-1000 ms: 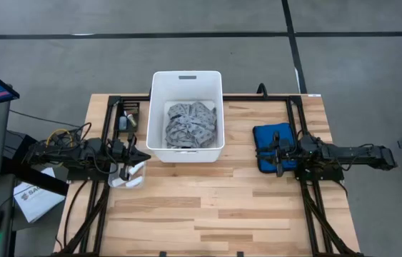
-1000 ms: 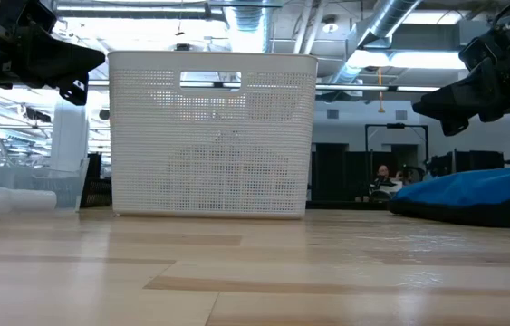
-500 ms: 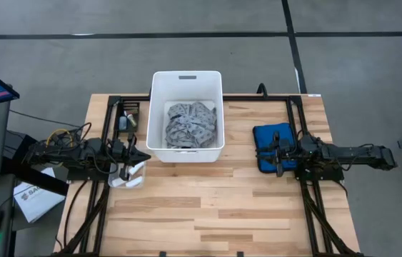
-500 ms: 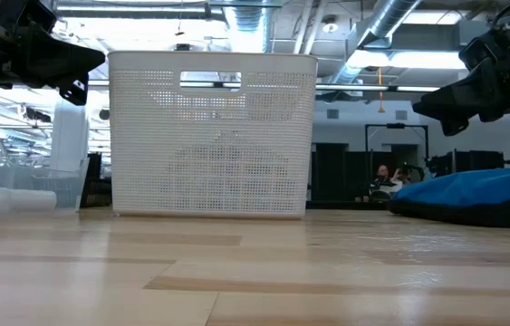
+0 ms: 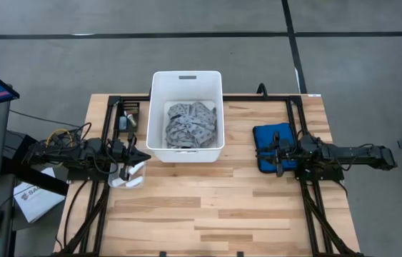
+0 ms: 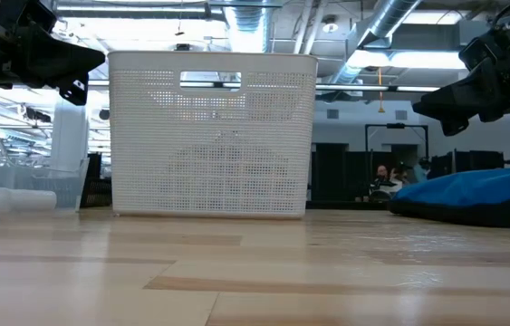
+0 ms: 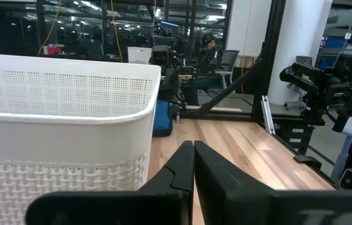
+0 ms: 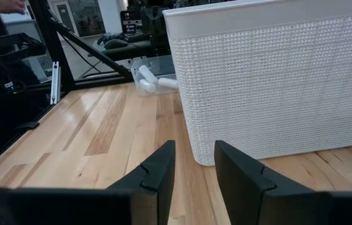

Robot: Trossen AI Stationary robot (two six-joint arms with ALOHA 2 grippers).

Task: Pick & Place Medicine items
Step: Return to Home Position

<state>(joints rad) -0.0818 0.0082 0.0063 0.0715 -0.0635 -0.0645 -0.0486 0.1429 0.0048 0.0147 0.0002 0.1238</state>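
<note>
The white medicine tubes (image 5: 133, 171) lie in a clear tray (image 5: 125, 180) at the table's left, just under my left gripper (image 5: 146, 155). That gripper is shut, level and clear of them, beside the white bin's (image 5: 156, 107) near left corner. The right wrist view shows the tubes (image 8: 148, 82) past the bin's corner. A grey patterned cloth (image 5: 191, 125) fills the bin's bottom. My right gripper (image 8: 194, 164) stands open with nothing between its fingers, level above the blue pouch (image 5: 266, 135) on the right, pointing at the bin's wall (image 8: 276, 87).
Black frame rails (image 5: 293, 107) run along both sides of the table. A small box (image 5: 124, 121) sits at the far left by the bin. Bare wood (image 5: 208, 214) stretches across the table's near half. People sit in the room beyond (image 6: 383, 177).
</note>
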